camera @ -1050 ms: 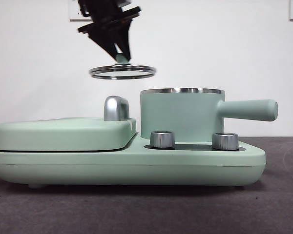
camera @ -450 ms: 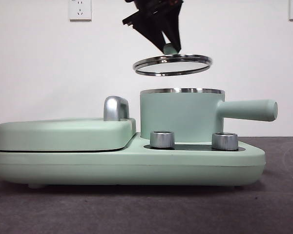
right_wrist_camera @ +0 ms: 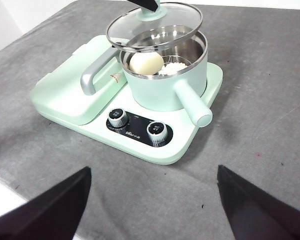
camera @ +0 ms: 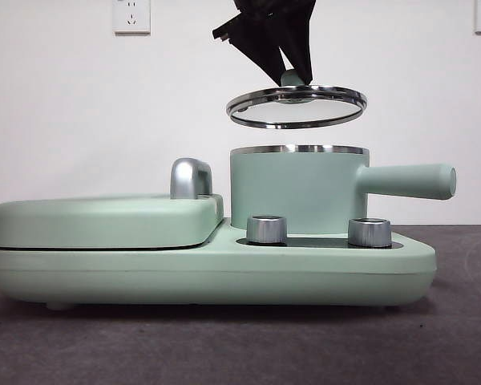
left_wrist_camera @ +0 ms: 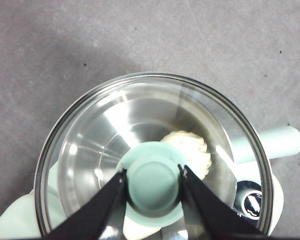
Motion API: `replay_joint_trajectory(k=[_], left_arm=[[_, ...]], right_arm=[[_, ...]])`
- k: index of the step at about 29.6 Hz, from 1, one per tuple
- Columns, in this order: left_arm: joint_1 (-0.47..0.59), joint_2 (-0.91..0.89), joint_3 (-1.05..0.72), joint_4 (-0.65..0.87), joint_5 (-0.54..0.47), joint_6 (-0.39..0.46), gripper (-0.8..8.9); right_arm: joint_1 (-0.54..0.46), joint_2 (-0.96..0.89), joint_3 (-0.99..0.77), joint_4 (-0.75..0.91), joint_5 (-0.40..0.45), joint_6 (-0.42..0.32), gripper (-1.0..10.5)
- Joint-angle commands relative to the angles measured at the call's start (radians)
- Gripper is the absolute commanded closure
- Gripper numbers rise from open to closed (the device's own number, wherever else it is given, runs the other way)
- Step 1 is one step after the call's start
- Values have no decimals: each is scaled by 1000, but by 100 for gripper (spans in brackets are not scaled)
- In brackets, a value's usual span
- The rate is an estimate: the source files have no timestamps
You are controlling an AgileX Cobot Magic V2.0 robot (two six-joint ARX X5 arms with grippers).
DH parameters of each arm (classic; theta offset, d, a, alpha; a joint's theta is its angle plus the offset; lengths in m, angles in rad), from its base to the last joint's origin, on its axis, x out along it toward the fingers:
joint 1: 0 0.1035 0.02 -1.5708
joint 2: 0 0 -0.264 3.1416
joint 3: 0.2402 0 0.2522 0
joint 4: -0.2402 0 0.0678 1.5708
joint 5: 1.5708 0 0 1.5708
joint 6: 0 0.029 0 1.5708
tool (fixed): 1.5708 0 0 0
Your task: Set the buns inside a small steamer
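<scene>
From the front, the left gripper (camera: 293, 76) comes down from above, and its black jaws are pinched on the green knob (camera: 291, 78) of the glass lid (camera: 297, 107). The lid hangs tilted in the air, just above the small steamer (camera: 295, 188) and not touching its steel rim. The steamer sits on the mint-green cooker base (camera: 208, 273), behind two silver dials (camera: 266, 229). Its long handle (camera: 407, 180) sticks out to the side. Beside the steamer lies the flat griddle lid (camera: 104, 220) with its chrome handle (camera: 190, 178).

From the left wrist, the two jaws squeeze the round green knob (left_wrist_camera: 154, 185) between them. Through the glass lid (left_wrist_camera: 90, 125) you can see down into the shiny steamer, and the pleated bun (left_wrist_camera: 190, 150) rests inside it near the knob.

From the right wrist, the right gripper (right_wrist_camera: 150, 210) waits well away from the steamer, with its jaws spread wide apart and nothing in them. Both buns are inside the small steamer (right_wrist_camera: 165, 75): the smooth bun (right_wrist_camera: 146, 63) and the pleated bun (right_wrist_camera: 174, 67) lie side by side. The glass lid (right_wrist_camera: 155, 25) floats over the steamer.
</scene>
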Motion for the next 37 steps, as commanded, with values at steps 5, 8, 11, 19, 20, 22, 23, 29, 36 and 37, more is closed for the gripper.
replay_joint_trajectory(k=[5, 8, 11, 19, 20, 22, 23, 29, 36, 37], left_arm=[[-13, 21, 25, 18, 2, -14, 796], [-15, 33, 15, 24, 2, -14, 796], [-16, 56, 3, 28, 2, -15, 796], [-16, 88, 0, 57, 2, -2, 796], [-16, 88, 0, 59, 2, 5, 796], [-16, 88, 0, 68, 2, 25, 796], [-16, 89, 0, 68, 2, 34, 796], [-18, 89, -28, 51, 2, 47, 797], [-18, 113, -36, 55, 1, 100, 797], [-18, 116, -36, 58, -4, 114, 797]], right_arm=[[6, -2, 5, 9, 3, 11, 545], [6, -2, 5, 9, 4, 11, 545], [6, -2, 5, 9, 4, 11, 545], [6, -2, 5, 9, 10, 12, 545], [6, -2, 5, 9, 10, 12, 545], [6, -2, 5, 9, 11, 12, 545], [6, -2, 5, 9, 11, 12, 545], [6, -2, 5, 9, 11, 15, 545], [6, -2, 5, 9, 10, 19, 545], [6, -2, 5, 9, 10, 19, 545]])
